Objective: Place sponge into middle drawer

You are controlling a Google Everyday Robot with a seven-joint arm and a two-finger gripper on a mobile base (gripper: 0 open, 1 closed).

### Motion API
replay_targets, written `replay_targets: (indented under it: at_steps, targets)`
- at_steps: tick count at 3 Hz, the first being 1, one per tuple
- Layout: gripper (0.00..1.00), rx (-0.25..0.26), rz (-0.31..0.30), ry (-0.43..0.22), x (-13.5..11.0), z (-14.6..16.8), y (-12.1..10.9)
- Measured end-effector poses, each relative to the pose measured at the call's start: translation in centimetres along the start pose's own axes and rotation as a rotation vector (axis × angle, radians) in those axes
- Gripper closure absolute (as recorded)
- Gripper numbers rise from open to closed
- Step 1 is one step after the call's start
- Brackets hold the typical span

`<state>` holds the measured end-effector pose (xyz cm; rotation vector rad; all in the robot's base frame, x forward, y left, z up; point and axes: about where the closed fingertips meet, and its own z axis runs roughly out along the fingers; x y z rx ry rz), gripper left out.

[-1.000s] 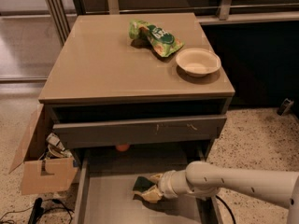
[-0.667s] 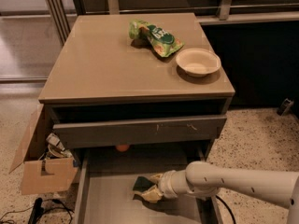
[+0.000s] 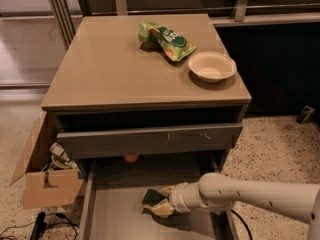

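Observation:
The sponge (image 3: 151,198), dark green over yellow foam, sits inside the middle drawer (image 3: 117,215), a wide shallow grey drawer pulled out at the bottom of the cabinet. My gripper (image 3: 162,202) reaches in from the right on a white arm and its cream fingers are opening at the sponge, right over the drawer floor. Part of the sponge is hidden by the fingers.
Above the open drawer is a grey drawer front (image 3: 150,140) with scratch marks. A green snack bag (image 3: 165,39) and a cream bowl (image 3: 212,66) sit on the cabinet top. A small orange thing (image 3: 131,158) lies at the drawer's back. A cardboard box (image 3: 45,181) stands on the floor to the left.

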<state>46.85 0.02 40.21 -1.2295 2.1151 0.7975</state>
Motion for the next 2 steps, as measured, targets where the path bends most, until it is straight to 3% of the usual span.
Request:
replay_targets:
  at_steps: [1, 2]
  targets:
    - [0.00, 0.000, 0.000, 0.000, 0.00, 0.00, 0.00]
    - [0.00, 0.000, 0.000, 0.000, 0.00, 0.00, 0.00]
